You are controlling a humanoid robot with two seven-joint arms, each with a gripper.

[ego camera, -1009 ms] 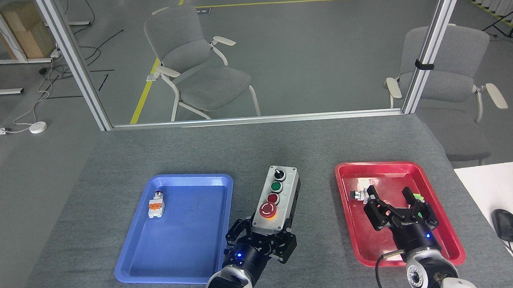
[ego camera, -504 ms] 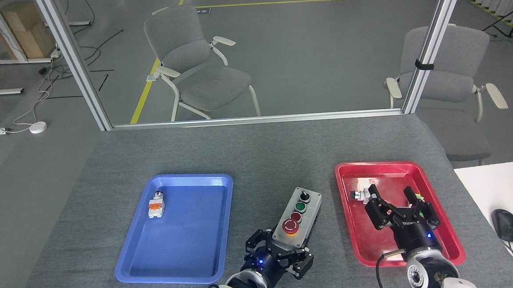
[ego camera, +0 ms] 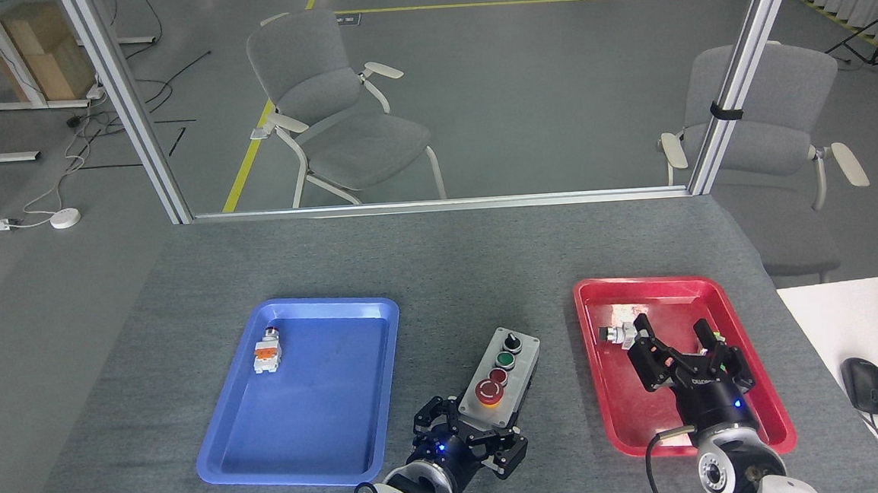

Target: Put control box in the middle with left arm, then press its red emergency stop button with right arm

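The control box [ego camera: 501, 372], light grey with a black base, lies slanted on the grey tabletop between the two trays. Its red emergency stop button [ego camera: 487, 391] is the cap nearest me, with the small red button, green button and black knob in a row beyond it. My left gripper [ego camera: 467, 437] comes up from the bottom edge and is letting go of the box's near end, one claw on each side. Over the red tray [ego camera: 756, 379], my right gripper [ego camera: 677, 345] stands open, its fingers spread, with nothing held.
A blue tray [ego camera: 321, 437] at the left holds a small orange-white push-button [ego camera: 266, 352]. The red tray holds small parts [ego camera: 616, 332] near its far left corner. An aluminium frame [ego camera: 436, 204] borders the far table edge. A mouse [ego camera: 865, 384] lies on a white desk at the right.
My left gripper has carried the control box right and toward me, away from the blue tray's edge, and it now sits lower and nearer. The right gripper has barely shifted.
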